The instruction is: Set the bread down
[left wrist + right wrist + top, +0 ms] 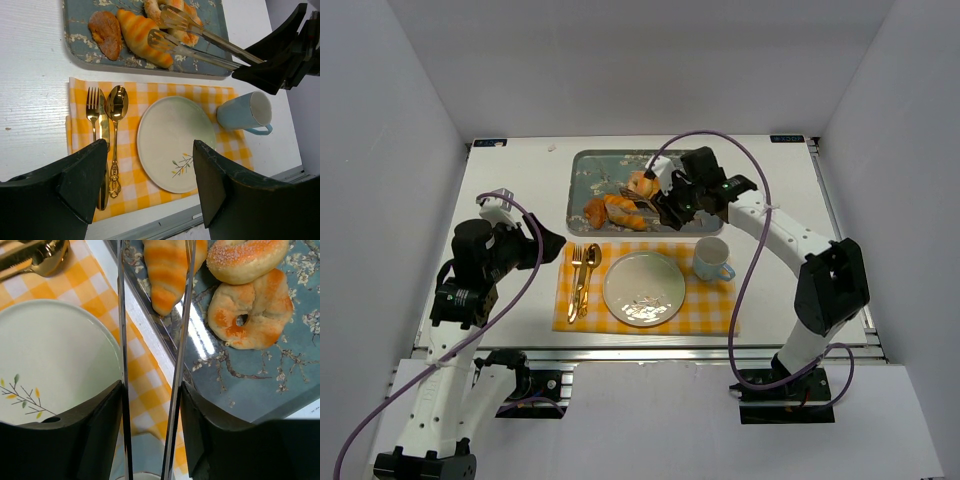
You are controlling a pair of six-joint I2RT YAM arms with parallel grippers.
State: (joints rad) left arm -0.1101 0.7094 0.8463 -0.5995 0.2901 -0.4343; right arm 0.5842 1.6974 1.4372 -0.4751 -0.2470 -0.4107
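Croissant (167, 270) lay on blue tray (588, 170), between dark pastry lump (106, 27) and two donuts (255, 315), tapered end near tray's front rim. Right claw (150, 440) clenched on tongs (122, 340); tong arms straddled croissant, contact unclear. Left claw (150, 165) released, hovered over bare table left of checked placemat (710, 310). Cup (712, 258) stood beside plate; fork (92, 107), knife (104, 130), spoon (117, 102) on placemat's left.

A white table (520, 165) with a faint painted wood grain stands inside a plain booth. Three smooth, pale grey walls close it in: the left wall (380, 150), the back wall (640, 70) and the right wall (910, 120). A slotted aluminium rail (650, 352) runs along the table's near edge, with a white ledge (650, 420) below it. The light is soft and even, the shadows faint
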